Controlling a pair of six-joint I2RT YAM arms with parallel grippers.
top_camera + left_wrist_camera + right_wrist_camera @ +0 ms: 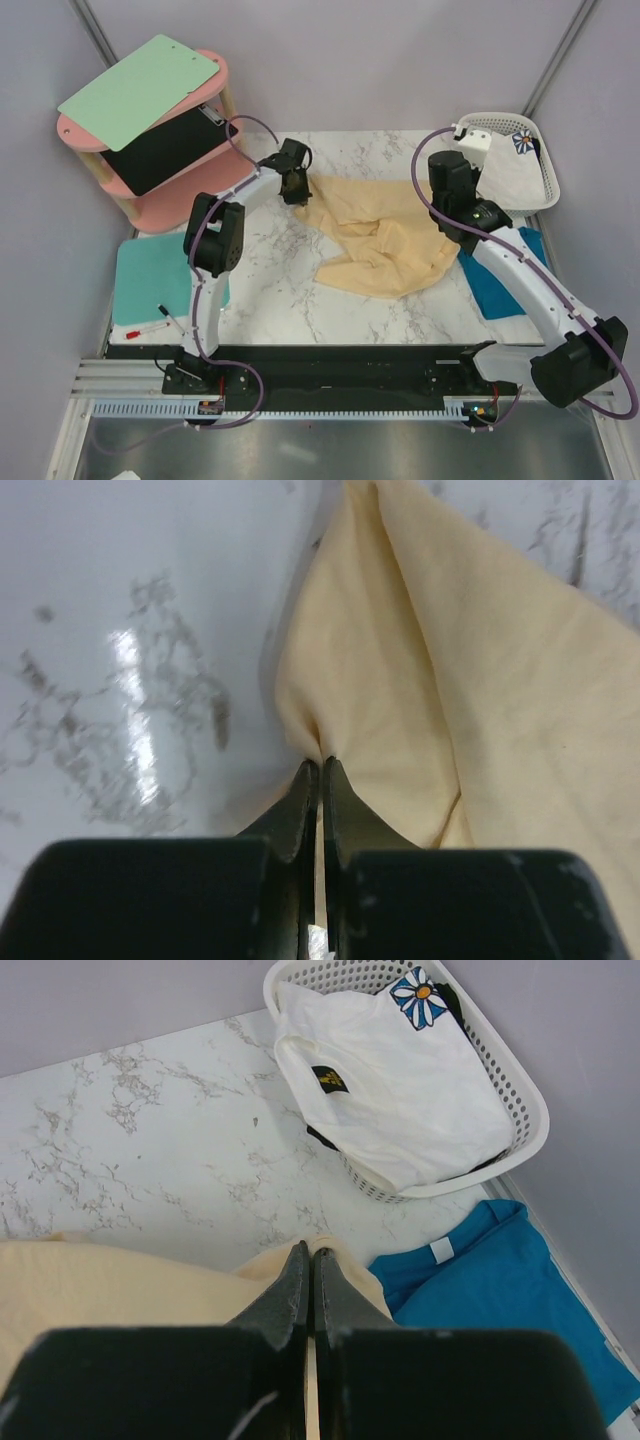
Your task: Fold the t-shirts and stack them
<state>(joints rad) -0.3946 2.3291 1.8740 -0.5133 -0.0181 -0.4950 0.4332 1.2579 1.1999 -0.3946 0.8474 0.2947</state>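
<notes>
Pale yellow cloth t-shirt (375, 245) crumpled on marble table (270, 290), left fingers (298, 815) and right fingers (290, 1295) pinching its edges, white lattice basket (505, 1080) and teal-blue t-shirt (500, 1290) beside right fingers

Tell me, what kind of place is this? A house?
Probably a robot lab booth, not a house: robot arms bolted to a marble table, plain walls closing it in, a laundry basket set out.
</notes>
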